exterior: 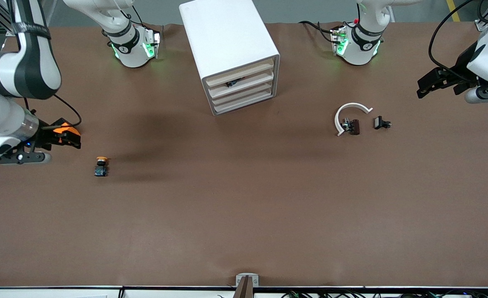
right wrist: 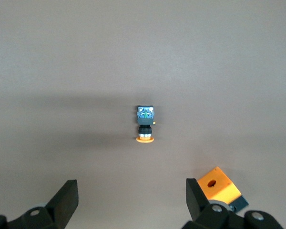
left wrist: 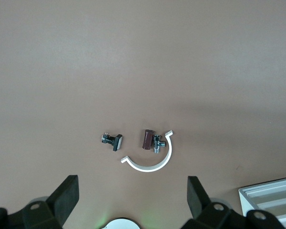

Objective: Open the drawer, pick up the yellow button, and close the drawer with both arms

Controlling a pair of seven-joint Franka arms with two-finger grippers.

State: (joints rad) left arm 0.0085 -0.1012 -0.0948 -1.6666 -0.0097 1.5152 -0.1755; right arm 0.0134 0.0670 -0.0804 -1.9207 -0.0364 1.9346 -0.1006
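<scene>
Tall white box cabinet [exterior: 231,54] with cream-fronted drawers stands between my arms' bases; the drawers all look shut, a small dark handle showing on the front. My right gripper [exterior: 64,136] hangs over the table's right-arm end, fingers spread, nothing grasped. My left gripper [exterior: 432,85] waits released over the left-arm end. Small orange-capped, blue-based push-button [exterior: 101,166] lies on the table below my right gripper. Judgement: the button is out; the drawer is shut.

Loose parts on the brown table

A white C-shaped ring [exterior: 350,113] lies toward the left arm's end, curving around a dark brown clip [exterior: 353,126]; a small black clip [exterior: 381,123] sits just beside them, apart from the ring.
</scene>
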